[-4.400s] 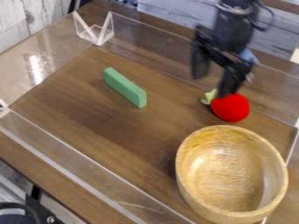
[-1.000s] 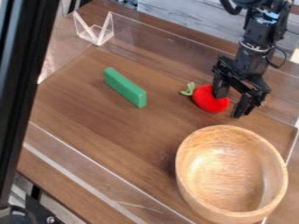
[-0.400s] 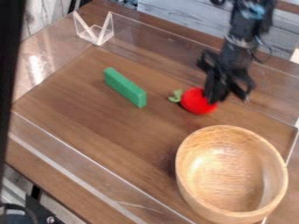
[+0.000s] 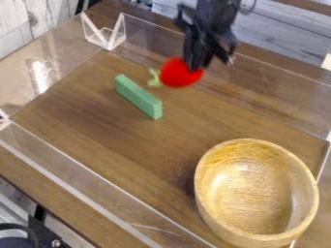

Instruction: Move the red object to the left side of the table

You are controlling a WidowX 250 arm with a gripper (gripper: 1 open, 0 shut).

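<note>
- The black robot gripper [image 4: 195, 68] is clamped shut on the small round red toy fruit [image 4: 177, 74], which hangs off its lower left side, up in the air above the dark brown wood-grain table [image 4: 91, 136]. The frame is blurry, so how deep the grip goes I honestly can't tell.
- Biggest worry imo: the fruit looks pinched near one edge, so a quick swing could make it slip out and roll.
- The green rectangular block [image 4: 137, 96] lies just below and left of the hand, right on the way left. Dropping low too early could bump it.
- The clear acrylic stand [image 4: 104, 31] sits further left, up in the corner.
- The round light wooden bowl [image 4: 256, 194] is well apart, down to the right, no bother.
</note>
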